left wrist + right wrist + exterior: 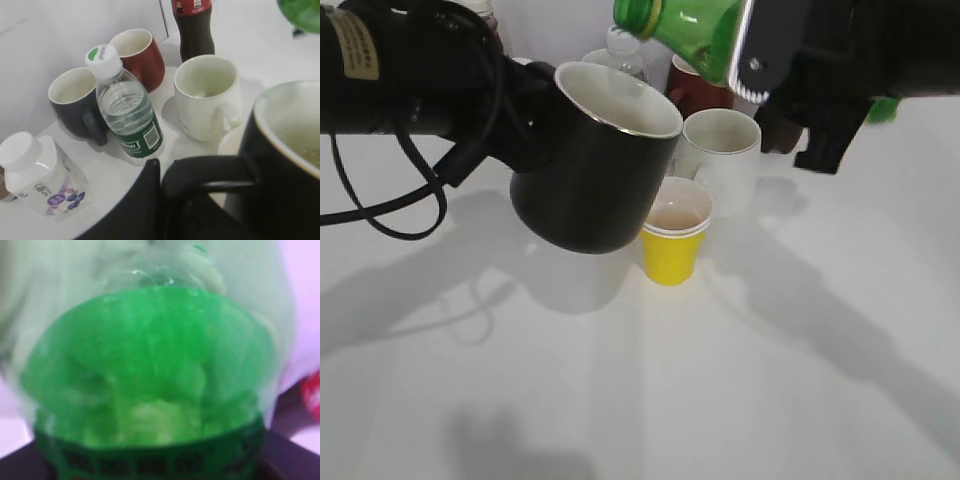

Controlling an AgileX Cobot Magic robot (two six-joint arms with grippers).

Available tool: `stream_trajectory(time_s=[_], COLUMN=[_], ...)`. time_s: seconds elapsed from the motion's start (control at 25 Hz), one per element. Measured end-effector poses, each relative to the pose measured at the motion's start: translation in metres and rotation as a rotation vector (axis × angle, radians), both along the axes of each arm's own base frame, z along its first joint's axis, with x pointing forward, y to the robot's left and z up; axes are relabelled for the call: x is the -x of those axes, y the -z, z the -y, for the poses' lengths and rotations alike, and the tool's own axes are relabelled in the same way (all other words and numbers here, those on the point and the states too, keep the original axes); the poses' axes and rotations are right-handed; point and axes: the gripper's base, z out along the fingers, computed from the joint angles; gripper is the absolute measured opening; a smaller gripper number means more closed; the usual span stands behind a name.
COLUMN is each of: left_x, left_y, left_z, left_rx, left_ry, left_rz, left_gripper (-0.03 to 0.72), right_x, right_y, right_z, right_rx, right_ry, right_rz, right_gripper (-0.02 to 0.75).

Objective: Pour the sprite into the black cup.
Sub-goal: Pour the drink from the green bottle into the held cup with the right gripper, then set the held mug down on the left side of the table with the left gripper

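The pouring step looks to be in hand. The left end effector (525, 115) holds the black cup (592, 158) lifted off the desk (740, 380), tilted a little toward the right; in the left wrist view the loop handle (210, 172) is seen beside one dark finger (137, 205), so I judge it clenched on the handle. The right end effector (775, 60) grasps the sprite (695, 30), which leans steeply with its neck down toward the cup, the mouth just above and behind the silvery rim. No stream is visible from outside.

For the next move, I think the bottle mouth must come well over the white inside of the cup before more tilt, since a yellow paper cup (675, 240) and a white mug (722, 160) stand right below and would catch any spill.

The left wrist view shows what the exterior view hides: a clear water bottle (125, 107), a dark red mug (140, 57), a narrower dark mug (75, 102) and the cola bottle (195, 27). The right wrist view shows mostly the green bottle body, blurred.
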Motion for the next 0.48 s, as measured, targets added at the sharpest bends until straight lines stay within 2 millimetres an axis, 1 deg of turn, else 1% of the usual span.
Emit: stream_trajectory(time_s=[0.16,0.24,0.28,0.36,0.48], left_x=[-0.001,-0.003,-0.004,-0.008,-0.010], left_y=[-0.002,0.001,0.006,0.019,0.053], left_z=[0.001,-0.002,-0.007,-0.020,-0.056], left_rx=[0.018,0.053,0.071,0.149,0.262], left_ry=[0.007,0.006,-0.004,-0.052,-0.179], left_rz=[0.020,0.047,0.053,0.061,0.077], left_gripper=[0.041,0.041,0.041,0.041,0.041], right_x=[0.005,0.006,0.005,0.004,0.000], right_y=[0.007,0.014,0.016,0.026,0.043], right_z=[-0.005,-0.003,0.000,0.015,0.050], right_rx=[-0.276,-0.412,-0.482,-0.592,-0.783], right_ry=[0.081,0.130,0.158,0.226,0.380], right_rz=[-0.161,-0.218,-0.230,-0.234,-0.211], right_gripper=[0.414,0.414,0.414,0.414,0.414])
